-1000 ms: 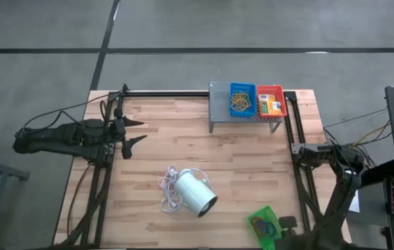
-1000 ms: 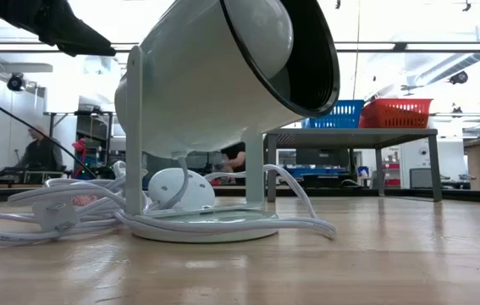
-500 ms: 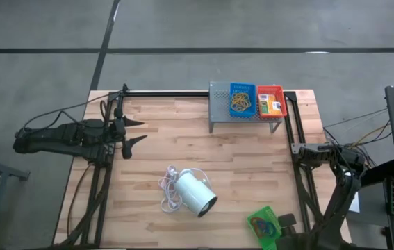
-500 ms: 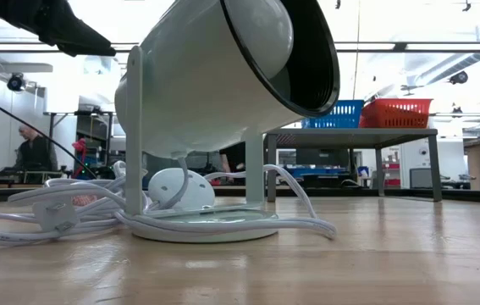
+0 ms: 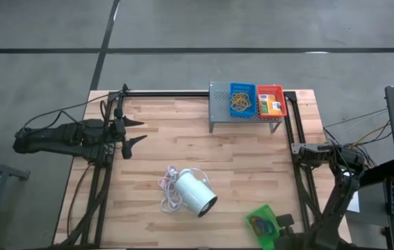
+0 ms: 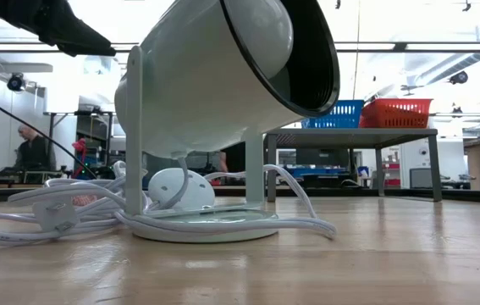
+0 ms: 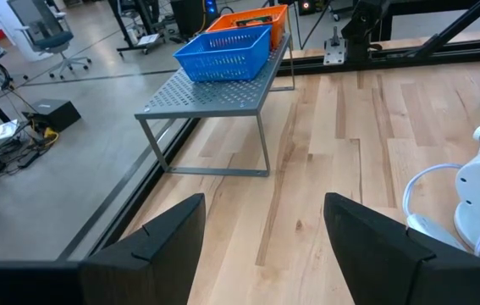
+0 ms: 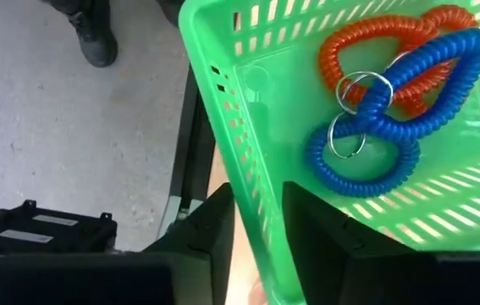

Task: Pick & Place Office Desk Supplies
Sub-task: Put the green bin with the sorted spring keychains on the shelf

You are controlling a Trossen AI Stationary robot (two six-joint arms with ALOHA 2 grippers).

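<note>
A green tray [image 5: 261, 226] sits on the table near its near right corner, with a red loop [image 8: 366, 42] and a blue loop [image 8: 392, 110] lying in it. My right gripper [image 5: 282, 222] points down at the tray's right edge, closing on its wall [image 8: 258, 191]. At the far right, a blue tray [image 5: 242, 99] of tan rubber bands and a red tray [image 5: 271, 101] with small yellow boxes stand on a grey stand [image 5: 219, 111]. My left gripper [image 5: 137, 132] waits over the table's left side, open [image 7: 261, 229], with nothing between its fingers. My right gripper has the green tray's perforated side wall [image 8: 248, 182] between its two fingers. One finger [image 8: 316, 224] is inside the tray and the other finger [image 8: 210, 233] is outside it. The fingers come from above, pointing down. The tray's bottom rests on the table.
A big white cylinder [image 5: 197, 194] with a coiled white cord [image 5: 169, 191] stands at the table's near middle. Black rails run along the table's far edge [image 5: 169, 94] and right edge [image 5: 298, 173]. Bare wood lies between the cylinder and the stand.
My right gripper has sunk a little at the green tray's right edge.
</note>
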